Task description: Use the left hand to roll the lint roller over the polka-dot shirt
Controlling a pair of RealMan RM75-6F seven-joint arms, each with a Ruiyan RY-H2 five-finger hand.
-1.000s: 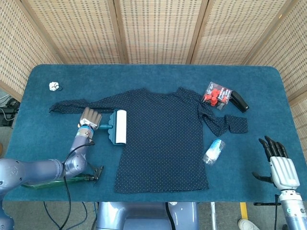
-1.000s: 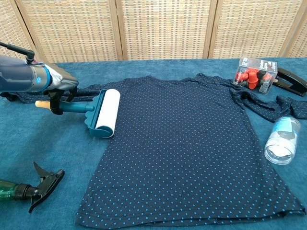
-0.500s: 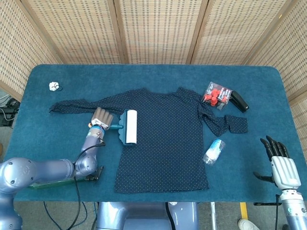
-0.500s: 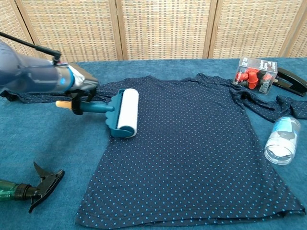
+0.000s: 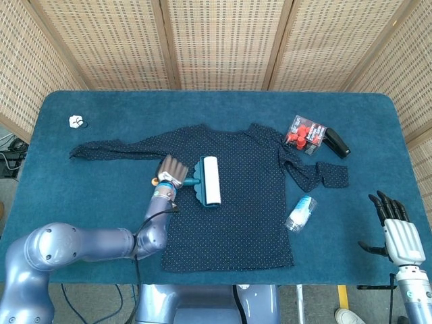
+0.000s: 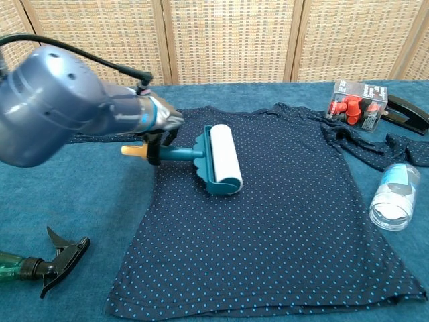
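Blue felt desk (image 5: 81, 209) in front of wicker screens, polka-dot shirt (image 5: 236, 202) laid flat in the middle. My left hand (image 5: 171, 172) is wrapped around the lint roller (image 5: 208, 180) handle, drum sitting on the shirt's upper chest. I'd say keep the drum flat and pressure light so the fabric doesn't bunch, and roll straight across. Right hand (image 5: 395, 226) idles over the desk's front right corner, fingers apart, holding nothing.
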